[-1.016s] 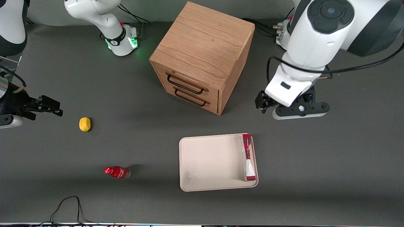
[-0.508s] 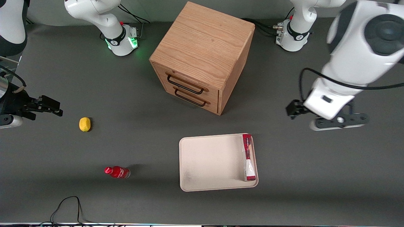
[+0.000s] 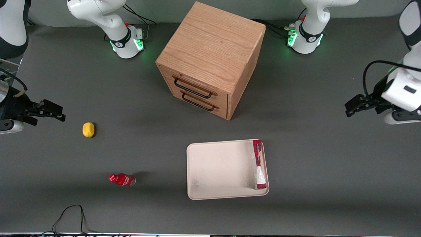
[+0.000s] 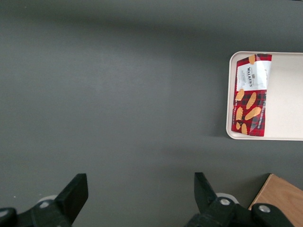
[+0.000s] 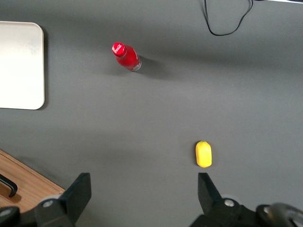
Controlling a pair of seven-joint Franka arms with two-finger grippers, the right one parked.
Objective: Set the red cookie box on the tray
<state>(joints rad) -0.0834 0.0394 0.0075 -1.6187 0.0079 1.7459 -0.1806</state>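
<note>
The red cookie box (image 3: 259, 164) lies in the pale beige tray (image 3: 220, 168), along the tray's rim on the working arm's side. The wrist view shows the same box (image 4: 251, 95) flat in the tray (image 4: 284, 94), with its white patch and cookie pictures facing up. My left gripper (image 3: 351, 109) hangs at the working arm's end of the table, well away from the tray and farther from the front camera. Its fingers (image 4: 75, 194) are spread wide over bare grey table, and the gripper (image 4: 139, 191) is open with nothing in it.
A wooden two-drawer cabinet (image 3: 210, 59) stands farther from the front camera than the tray. A small red bottle (image 3: 122, 179) and a yellow lemon (image 3: 88, 129) lie toward the parked arm's end. A black cable (image 3: 70, 217) loops near the table's front edge.
My left arm has swung away from the cabinet and tray toward the working arm's end of the table. The box and tray have stayed put.
</note>
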